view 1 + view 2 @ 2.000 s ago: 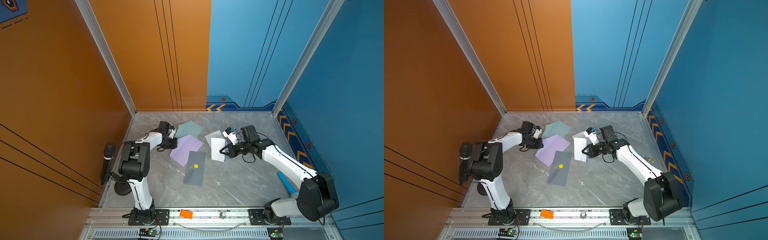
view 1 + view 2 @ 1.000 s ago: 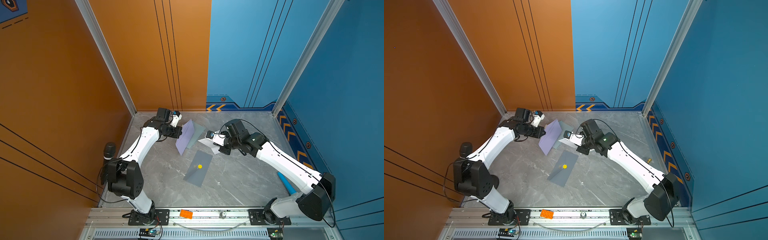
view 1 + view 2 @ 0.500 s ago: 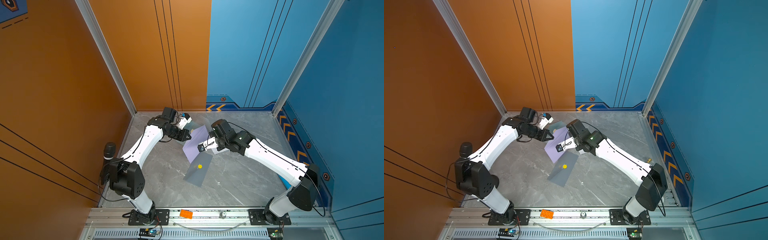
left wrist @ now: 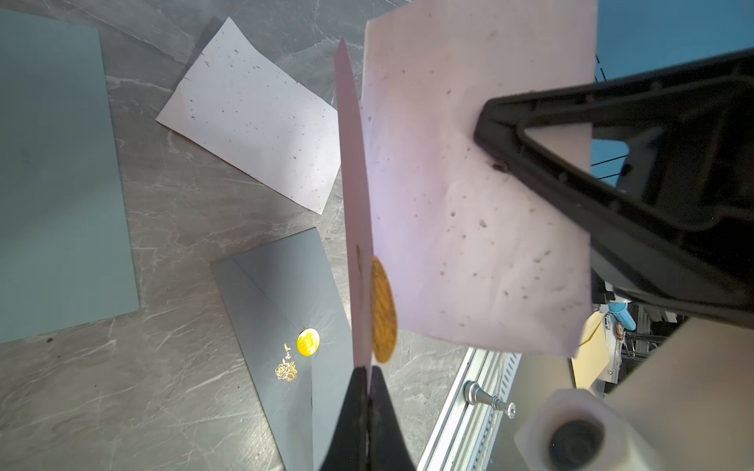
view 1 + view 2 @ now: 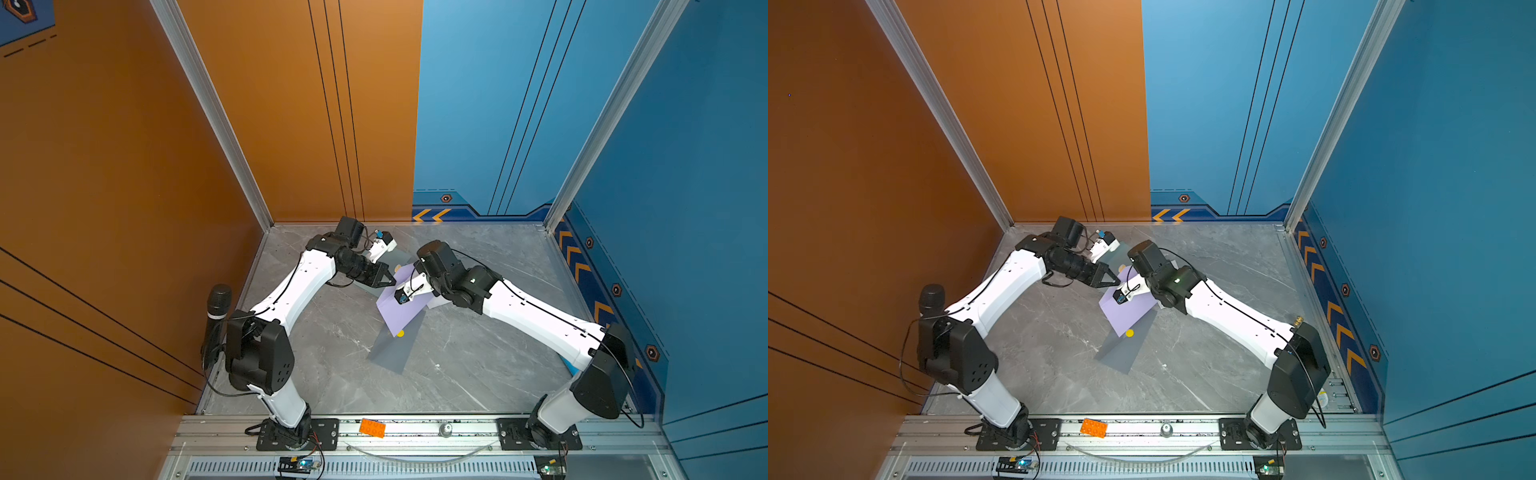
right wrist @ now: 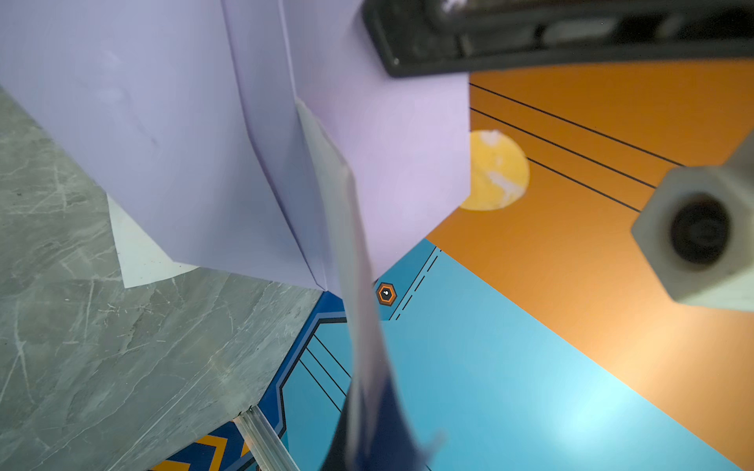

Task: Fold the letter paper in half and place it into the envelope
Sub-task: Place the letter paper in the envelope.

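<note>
Above the table's middle, the lilac envelope (image 5: 398, 309) (image 5: 1125, 311) (image 6: 163, 142) is held up tilted. My left gripper (image 4: 364, 373) (image 5: 390, 283) is shut on its flap (image 4: 353, 183), right beside the round yellow sticker (image 4: 383, 310) (image 6: 495, 171). My right gripper (image 6: 367, 428) (image 4: 495, 163) is shut on the speckled letter paper (image 4: 469, 204). In the right wrist view the paper's edge (image 6: 330, 171) reaches between the flap and the envelope's body. Whether the paper is folded does not show.
A dark grey envelope (image 5: 388, 353) (image 4: 281, 318) with a gold seal lies under the lilac one. Another speckled white sheet (image 4: 253, 118) and a grey-green sheet (image 4: 57, 175) lie on the table. A microphone (image 5: 216, 307) stands left, an orange brick (image 5: 372, 428) on the front rail.
Both arms have lifted envelope and paper off the table and brought them together at the middle. In the last half second they shifted slightly toward the front.
</note>
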`<state>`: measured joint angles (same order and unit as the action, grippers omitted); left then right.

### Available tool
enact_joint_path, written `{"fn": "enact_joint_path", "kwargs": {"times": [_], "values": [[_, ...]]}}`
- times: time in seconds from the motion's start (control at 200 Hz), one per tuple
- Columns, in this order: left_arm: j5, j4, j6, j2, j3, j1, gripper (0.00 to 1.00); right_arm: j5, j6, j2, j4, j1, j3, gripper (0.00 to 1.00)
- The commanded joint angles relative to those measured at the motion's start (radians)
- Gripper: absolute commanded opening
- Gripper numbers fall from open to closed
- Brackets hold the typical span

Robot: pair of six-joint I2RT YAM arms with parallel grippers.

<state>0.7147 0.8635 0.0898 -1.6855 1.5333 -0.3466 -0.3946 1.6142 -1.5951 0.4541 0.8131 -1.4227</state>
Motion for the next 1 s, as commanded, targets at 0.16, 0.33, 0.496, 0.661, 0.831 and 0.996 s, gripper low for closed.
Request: {"fn": "enact_joint_path", "kwargs": {"times": [0.16, 0.33, 0.496, 0.661, 0.831, 0.996], "values": [[0.055, 0.023, 0.016, -0.006, 0.023, -0.009, 0.00, 0.021, -0.020, 0.044, -0.058, 0.032, 0.078, 0.00], [0.054, 0.023, 0.014, -0.006, 0.021, -0.011, 0.00, 0.048, -0.028, 0.061, -0.136, 0.048, 0.127, 0.00], [0.075, 0.023, 0.014, 0.000, 0.018, -0.012, 0.00, 0.097, -0.042, 0.070, -0.148, 0.054, 0.135, 0.00], [0.095, 0.023, 0.016, 0.020, 0.011, -0.019, 0.00, 0.160, -0.039, 0.075, -0.142, 0.063, 0.133, 0.00], [0.099, 0.023, 0.013, 0.049, -0.005, -0.021, 0.00, 0.217, -0.051, 0.077, -0.120, 0.066, 0.128, 0.00], [0.106, 0.023, 0.010, 0.076, -0.019, -0.020, 0.00, 0.285, -0.065, 0.083, -0.120, 0.063, 0.128, 0.00]]}}
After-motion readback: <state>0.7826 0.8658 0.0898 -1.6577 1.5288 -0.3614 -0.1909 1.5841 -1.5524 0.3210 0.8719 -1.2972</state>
